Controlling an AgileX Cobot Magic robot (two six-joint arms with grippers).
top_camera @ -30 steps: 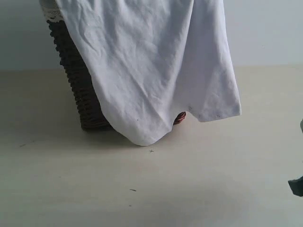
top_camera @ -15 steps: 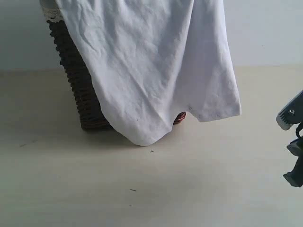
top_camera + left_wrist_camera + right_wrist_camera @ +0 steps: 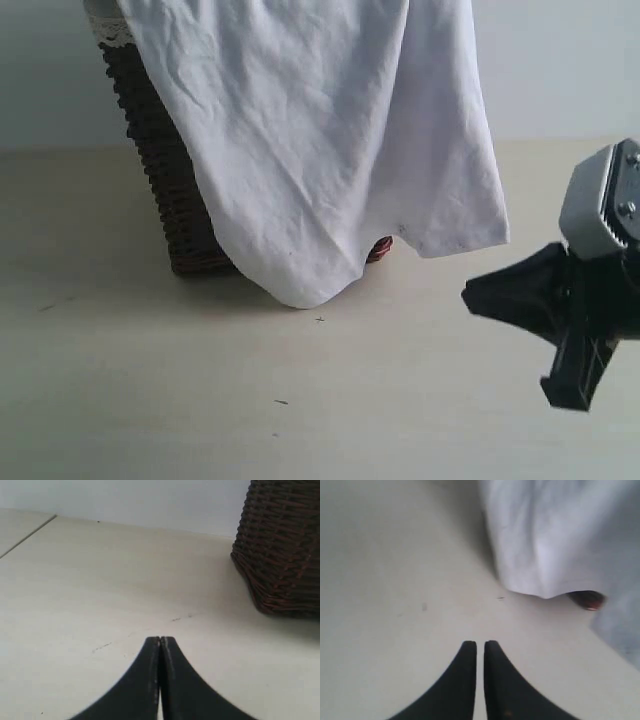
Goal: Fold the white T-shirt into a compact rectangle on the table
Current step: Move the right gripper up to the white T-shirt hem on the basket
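The white T-shirt (image 3: 320, 150) hangs wrinkled over a dark wicker basket (image 3: 170, 200), and its lowest fold just reaches the table (image 3: 200, 400). My right gripper (image 3: 472, 294) hovers low at the right, pointing toward the shirt's hem and well short of it. In the right wrist view the gripper (image 3: 480, 644) is open by a narrow gap, nothing between its fingers, with the shirt (image 3: 555, 530) ahead. My left gripper (image 3: 160, 640) is shut and empty, low over bare table, with the basket (image 3: 285, 545) off to one side. It does not show in the exterior view.
A small red object (image 3: 381, 247) peeks out under the shirt's hem beside the basket, also seen as a red object (image 3: 590, 601) in the right wrist view. White lace trim (image 3: 110, 30) lines the basket's rim. A pale wall (image 3: 560, 60) stands behind the table.
My right arm has come in from the right edge, moving left and up toward the shirt. Shirt and basket have not moved.
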